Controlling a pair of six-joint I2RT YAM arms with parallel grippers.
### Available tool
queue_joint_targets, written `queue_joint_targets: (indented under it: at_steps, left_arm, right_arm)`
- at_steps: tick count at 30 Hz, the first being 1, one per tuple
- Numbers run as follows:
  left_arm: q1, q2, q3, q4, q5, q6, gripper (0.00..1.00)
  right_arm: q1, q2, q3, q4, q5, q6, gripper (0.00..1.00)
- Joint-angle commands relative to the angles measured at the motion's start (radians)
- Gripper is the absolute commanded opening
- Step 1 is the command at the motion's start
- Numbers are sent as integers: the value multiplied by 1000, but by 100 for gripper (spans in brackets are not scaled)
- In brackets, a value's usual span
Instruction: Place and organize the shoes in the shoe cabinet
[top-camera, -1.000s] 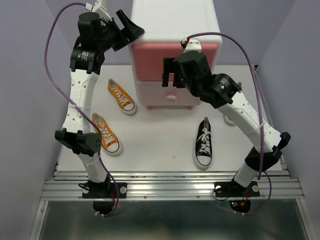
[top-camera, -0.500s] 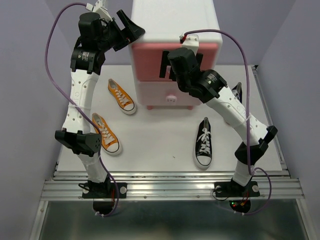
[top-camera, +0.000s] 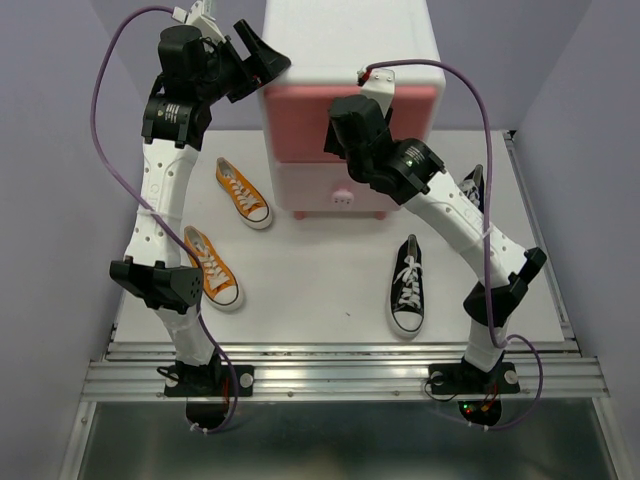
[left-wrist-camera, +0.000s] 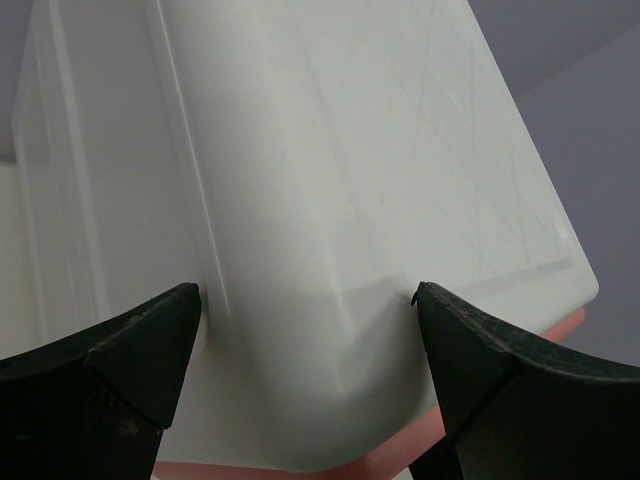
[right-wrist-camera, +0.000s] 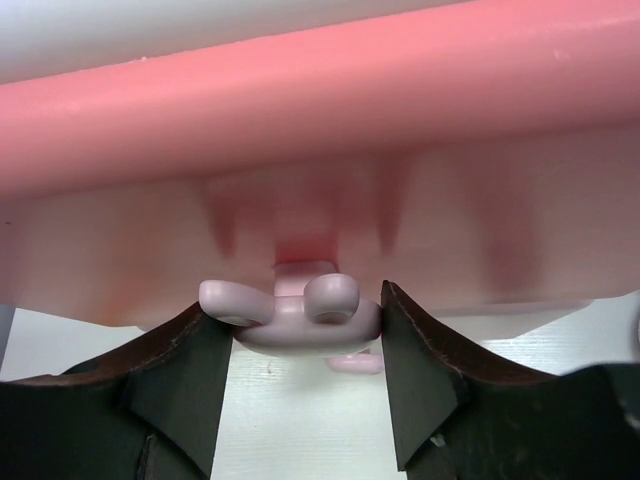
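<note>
Standing on the white table (top-camera: 330, 290), the shoe cabinet (top-camera: 345, 40) is the biggest thing, and both tools are at it. Its upper drawer (top-camera: 300, 110), the darker pink one, is directly in front of the right gripper (right-wrist-camera: 300, 305). The lower drawer (top-camera: 310, 185), pale pink, is underneath that gripper. Both drawers appear pushed in.

The left gripper (left-wrist-camera: 305, 298) is opened wide and is at a corner of the cabinet. Its two fingers stand on both sides of the cabinet's upper front corner on the left. One finger (left-wrist-camera: 130, 350) seems to touch the side wall; for the other finger I cannot tell.

All shoes lie on the table, outside the cabinet. The first orange shoe (top-camera: 243, 192) is below the left gripper and nearer to the arm bases, close to the cabinet's left side. The second orange shoe (top-camera: 211, 266) is nearer again, beside the left arm and apart from the first. One black shoe (top-camera: 408, 285) lies below the right gripper, toward its arm's base. The second black shoe (top-camera: 474, 185) is to the right of this gripper, mostly hidden behind the right arm.

The bunny-shaped knob (right-wrist-camera: 290, 310) of the upper drawer sits between the right gripper's fingers. The jaws are about half closed and both fingers press on its sides, so the knob is gripped. The lower knob (top-camera: 343, 198) is under the gripper and free.
</note>
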Motion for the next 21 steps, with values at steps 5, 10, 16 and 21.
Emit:
queue_joint_targets:
  at_steps: [5,10,16,21]
  left_arm:
    - [-27,24,-36,-124,4,43,99]
    - [-27,28,-33,-130,-16,39,99]
    - [-27,34,-30,-133,-50,30,99]
    - [-27,39,-27,-145,-82,23,99]
  right_arm:
    - [4,-34,-24,108,-11,-20,31]
    - [4,-116,-132,119,-124,-15,10]
    - [57,-261,-302,142,-200,4,1]
    - [126,-321,-364,106,-194,68,1]
